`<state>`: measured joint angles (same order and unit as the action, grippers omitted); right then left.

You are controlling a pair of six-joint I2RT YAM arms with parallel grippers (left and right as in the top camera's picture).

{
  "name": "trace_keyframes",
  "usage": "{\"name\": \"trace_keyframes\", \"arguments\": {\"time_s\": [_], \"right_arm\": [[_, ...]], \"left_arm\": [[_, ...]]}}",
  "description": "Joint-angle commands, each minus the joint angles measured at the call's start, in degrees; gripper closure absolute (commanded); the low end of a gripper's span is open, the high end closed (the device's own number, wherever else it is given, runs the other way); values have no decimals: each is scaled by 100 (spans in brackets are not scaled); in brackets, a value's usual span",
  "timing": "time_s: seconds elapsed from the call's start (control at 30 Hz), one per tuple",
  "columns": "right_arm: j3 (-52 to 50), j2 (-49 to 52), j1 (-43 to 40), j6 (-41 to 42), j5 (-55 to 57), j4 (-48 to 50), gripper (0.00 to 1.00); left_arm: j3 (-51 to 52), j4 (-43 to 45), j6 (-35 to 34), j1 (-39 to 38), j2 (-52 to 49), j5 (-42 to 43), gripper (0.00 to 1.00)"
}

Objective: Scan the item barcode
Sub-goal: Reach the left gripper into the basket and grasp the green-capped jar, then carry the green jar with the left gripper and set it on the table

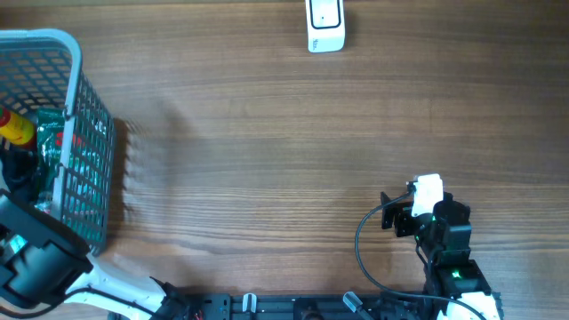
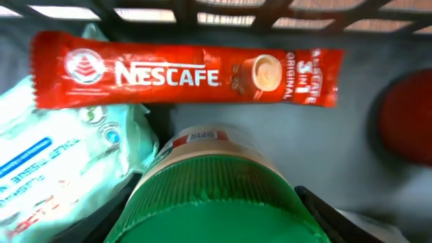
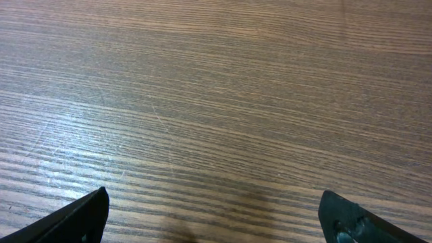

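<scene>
Left wrist: one jar (image 2: 209, 196); left end effector (image 1: 18, 178) unclear, right end effector (image 3: 212, 206) wide, empty.

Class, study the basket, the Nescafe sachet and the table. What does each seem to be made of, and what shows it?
The basket is probably moulded plastic, pale and matte, with a thin grid wall. The Nescafe sachet is likely laminated film, glossy, printed red. The table is wood or wood-look laminate, satin, with grain lines.
</scene>
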<state>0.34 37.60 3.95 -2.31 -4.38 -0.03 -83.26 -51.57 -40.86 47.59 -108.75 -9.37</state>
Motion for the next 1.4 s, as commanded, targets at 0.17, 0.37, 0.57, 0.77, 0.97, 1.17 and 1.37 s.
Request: {"name": "trace_keyframes", "arguments": {"time_s": [0.17, 0.37, 0.57, 0.77, 0.97, 1.17, 1.37], "right_arm": [[-4, -24, 22, -59, 57, 11, 0], [-4, -24, 22, -57, 57, 9, 0], [-4, -24, 22, -61, 57, 9, 0], [-4, -24, 22, -59, 57, 9, 0], [-4, -24, 22, -57, 57, 9, 0], [-4, -24, 22, -59, 57, 9, 0], [-4, -24, 22, -59, 59, 9, 0]], "left_arm": [[-1202, -629, 9, 15, 2096, 144, 44], [-1202, -820, 7, -232, 3556, 1799, 45], [-1200, -833, -11, -2409, 4282, 2538, 46], [-1141, -1502, -17, -5392, 3731, 704, 46], [-1141, -1574, -199, -6966, 2286, 197, 45], [-1141, -1335, -656, -7672, 588, 247, 45], [-1141, -798, -649, -8194, -459, 245, 41]]}}
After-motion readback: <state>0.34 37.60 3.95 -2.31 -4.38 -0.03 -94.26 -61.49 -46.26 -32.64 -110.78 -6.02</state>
